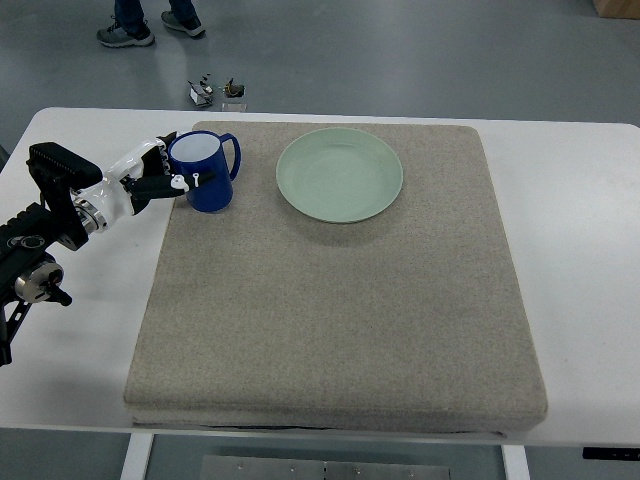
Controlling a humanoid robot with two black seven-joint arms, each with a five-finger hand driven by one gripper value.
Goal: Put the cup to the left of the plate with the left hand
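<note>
A blue cup (209, 171) with a white inside stands upright on the grey mat (330, 320), near its far left corner, handle turned toward the plate. The pale green plate (339, 174) lies to the right of the cup with a small gap between them. My left hand (168, 168) comes in from the left edge and wraps the cup's left side, fingers (155, 152) across its front wall. The right arm does not show.
The mat covers most of a white table (570, 200). Beyond the far table edge, small bits of hardware (215, 92) lie on the floor. A person's shoes (150, 28) stand at the top left.
</note>
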